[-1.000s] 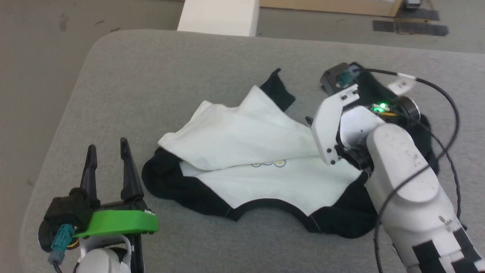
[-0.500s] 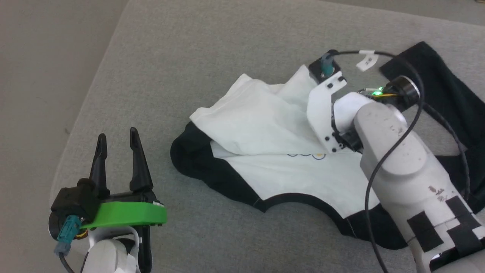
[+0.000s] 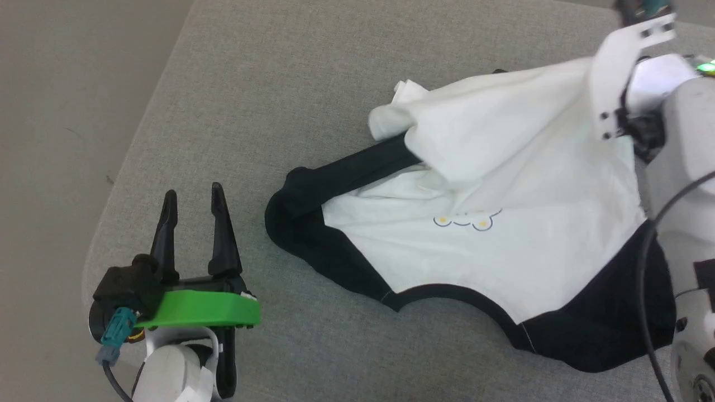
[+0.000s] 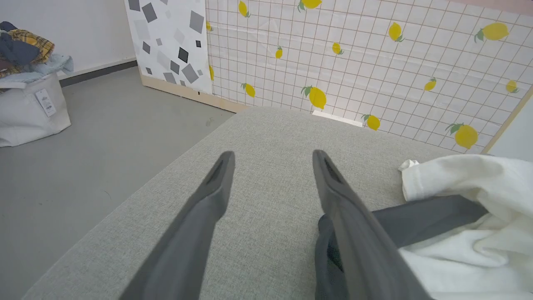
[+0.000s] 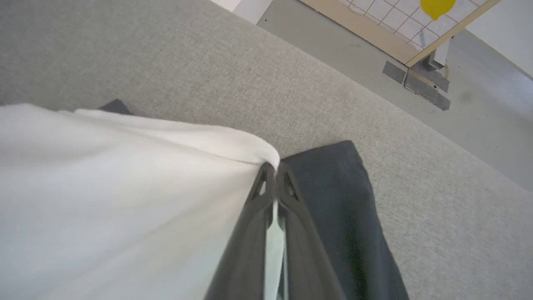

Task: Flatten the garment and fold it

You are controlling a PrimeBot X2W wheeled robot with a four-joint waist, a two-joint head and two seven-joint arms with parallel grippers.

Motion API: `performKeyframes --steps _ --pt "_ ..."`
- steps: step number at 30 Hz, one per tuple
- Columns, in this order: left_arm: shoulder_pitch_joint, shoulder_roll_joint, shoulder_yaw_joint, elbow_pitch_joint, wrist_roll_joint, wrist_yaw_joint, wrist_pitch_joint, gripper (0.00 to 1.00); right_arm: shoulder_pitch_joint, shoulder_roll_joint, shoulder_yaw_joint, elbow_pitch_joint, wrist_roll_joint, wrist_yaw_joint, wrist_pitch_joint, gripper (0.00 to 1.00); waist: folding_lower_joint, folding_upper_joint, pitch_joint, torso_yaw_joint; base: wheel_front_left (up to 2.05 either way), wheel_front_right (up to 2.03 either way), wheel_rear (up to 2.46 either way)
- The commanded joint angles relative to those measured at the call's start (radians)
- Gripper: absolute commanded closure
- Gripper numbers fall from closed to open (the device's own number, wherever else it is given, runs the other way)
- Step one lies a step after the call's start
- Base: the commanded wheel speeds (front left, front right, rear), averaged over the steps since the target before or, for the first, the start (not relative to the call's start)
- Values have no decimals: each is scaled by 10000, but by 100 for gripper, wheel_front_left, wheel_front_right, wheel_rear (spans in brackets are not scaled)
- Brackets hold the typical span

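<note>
Flattening step: right hand [image 5: 272, 168] clamped on the garment's [image 3: 503, 251] white flap.
The garment lies crumpled on the grey counter [image 3: 279, 84] (flap doubled over its front); left hand [image 3: 192, 192] wide, empty. Next, probably: draw the flap clear and spread it.

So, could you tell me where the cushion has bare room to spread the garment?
Bare cushion lies between the open left gripper and the garment, and along the far side beyond its white folds. The right side is crowded: the right gripper pinches the white cloth.
</note>
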Motion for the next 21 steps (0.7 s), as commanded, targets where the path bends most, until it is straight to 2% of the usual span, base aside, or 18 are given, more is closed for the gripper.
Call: performKeyframes --steps 1,7,13,14,15,21 --pt "-126 -38 -6 34 -72 -67 -49 0 -182 -25 -390 -123 -357 -17 -298 100 -1 0 5 30 0 0 0" --pt "-188 -39 -60 115 -98 -95 -49 0 -528 141 -2472 -925 -2104 -17 -1972 100 -1 0 66 89 0 0 0" --pt "-236 -39 -66 169 -56 -106 -49 0 -797 427 -3678 -972 -3371 -17 -2408 100 -1 0 30 -4 0 0 0" --pt "-239 -39 -66 181 -53 -104 -49 0 -802 515 -3877 -927 -3519 -17 -2432 55 -1 0 -5 -40 0 0 0" --pt "-238 -39 -70 191 -52 -102 -49 0 -806 591 -3990 -866 -3591 -17 -2451 0 -1 0 -31 -66 0 0 0" --pt "-197 -39 -75 394 4 -197 -49 0 -895 1012 -4339 -476 -2942 -17 -3693 0 -1 0 -540 -313 0 0 0"
